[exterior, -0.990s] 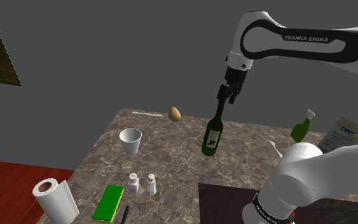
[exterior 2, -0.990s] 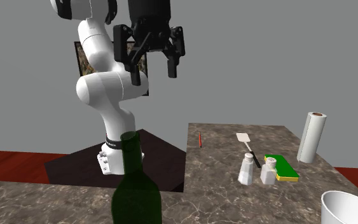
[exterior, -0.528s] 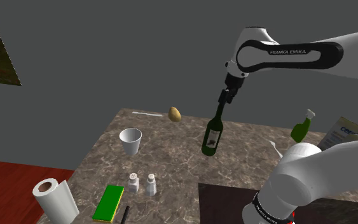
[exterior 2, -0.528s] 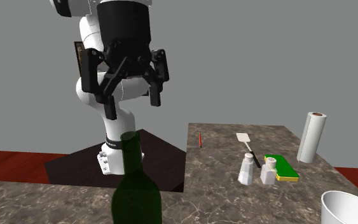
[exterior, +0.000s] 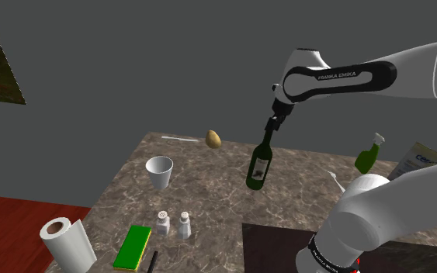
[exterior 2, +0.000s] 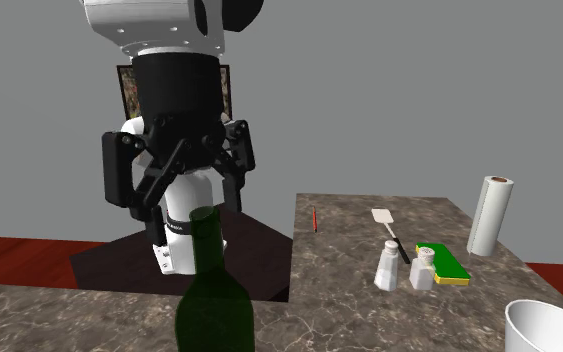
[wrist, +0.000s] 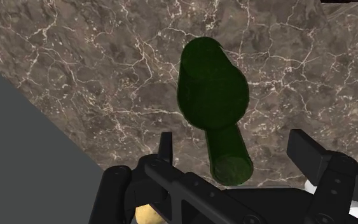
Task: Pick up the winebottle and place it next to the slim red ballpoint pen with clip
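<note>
Marble counter (exterior: pixel 209 182), winebottle (exterior: pixel 259 164) (clear of edges), pincer (exterior: pixel 272 126) spread above.

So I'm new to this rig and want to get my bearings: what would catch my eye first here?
First, the dark green wine bottle standing upright in the middle of the marbled top, with the black hand hovering open right over its neck, not touching it. Next, the thin red pen lying near the table edge beside the stand.
</note>
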You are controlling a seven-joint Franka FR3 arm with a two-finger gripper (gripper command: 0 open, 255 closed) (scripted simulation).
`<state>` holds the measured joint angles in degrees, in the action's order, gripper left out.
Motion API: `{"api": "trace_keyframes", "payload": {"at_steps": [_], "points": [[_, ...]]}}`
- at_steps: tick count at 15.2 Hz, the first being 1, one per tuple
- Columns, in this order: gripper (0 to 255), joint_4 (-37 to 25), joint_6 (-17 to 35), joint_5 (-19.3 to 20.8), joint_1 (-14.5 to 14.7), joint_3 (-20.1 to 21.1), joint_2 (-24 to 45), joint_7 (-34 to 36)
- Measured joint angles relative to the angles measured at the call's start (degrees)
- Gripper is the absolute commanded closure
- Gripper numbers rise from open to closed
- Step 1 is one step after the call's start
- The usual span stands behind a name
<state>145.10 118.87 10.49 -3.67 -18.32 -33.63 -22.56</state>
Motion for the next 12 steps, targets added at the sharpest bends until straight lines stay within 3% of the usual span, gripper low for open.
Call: {"api": "trace_keyframes", "payload": {"at_steps": [8, 9, 12], "points": [[0, 1.5, 2.3, 0.2, 0.0, -0.4, 0.7, -0.1], [255, 1.5, 2.3, 0.2, 0.0, -0.4, 0.7, -0.1], [255, 1.5, 2.3, 0.2, 0.0, -0.4, 0.7, -0.1]]}}
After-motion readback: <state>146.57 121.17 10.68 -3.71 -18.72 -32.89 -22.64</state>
